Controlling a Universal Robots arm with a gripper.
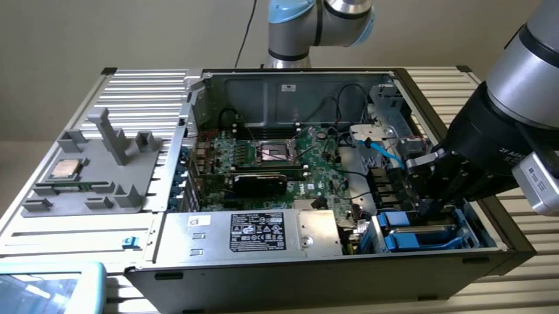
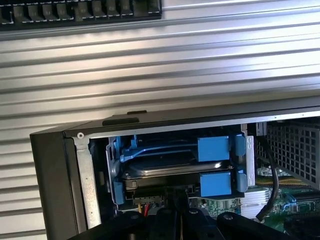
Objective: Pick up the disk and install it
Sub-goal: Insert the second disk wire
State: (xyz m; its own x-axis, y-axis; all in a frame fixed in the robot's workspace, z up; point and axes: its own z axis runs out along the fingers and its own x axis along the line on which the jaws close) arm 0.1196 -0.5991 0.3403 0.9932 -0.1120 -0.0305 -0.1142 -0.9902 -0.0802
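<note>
Going from the exterior view's left, the grey fixture (image 1: 91, 176) is sitting on the worktop (image 1: 140, 98) well away from the tool (image 1: 430, 208), then the open case (image 1: 288, 85). The tool, fingers together and gripping nothing, is reaching down into the blue drive bay (image 1: 419, 234). Just beneath it the disk (image 2: 172, 167) is sitting between its blue rails (image 2: 214, 148); it looks stiff, fairly heavy, smooth and shock-sensitive, probably best gripped by its long side edges.
</note>
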